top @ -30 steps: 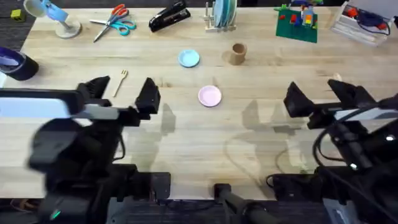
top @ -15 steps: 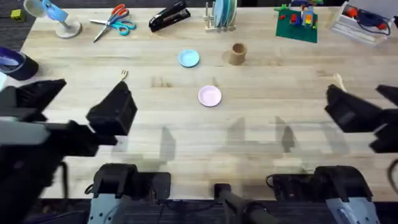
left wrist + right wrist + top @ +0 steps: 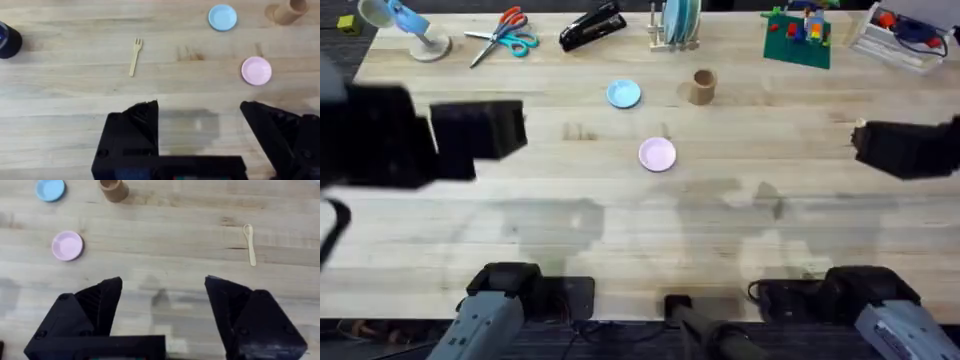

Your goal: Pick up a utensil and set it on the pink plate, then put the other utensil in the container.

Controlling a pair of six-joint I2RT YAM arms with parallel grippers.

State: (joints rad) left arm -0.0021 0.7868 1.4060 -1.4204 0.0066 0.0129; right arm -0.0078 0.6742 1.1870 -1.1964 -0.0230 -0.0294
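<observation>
The utensil, a pale wooden fork, lies flat on the table with its tines toward the far edge. It sits beyond my open, empty left gripper. The pink plate rests bare at the table's middle. The tan container stands upright behind it. The other utensil, a pale stick with a rounded end, lies out on the right side of the table. My right gripper hangs open and empty above the wood, short of that stick. Both arms hover high, the left arm and the right arm looking large and dark.
A light-blue plate sits left of the container. Along the far edge are scissors, a black stapler, a rack of plates and a toy brick model. A dark cup stands at the left.
Both arms have risen toward the camera and drawn outward, the left one to the left and the right one to the right. Nothing on the table has moved.
</observation>
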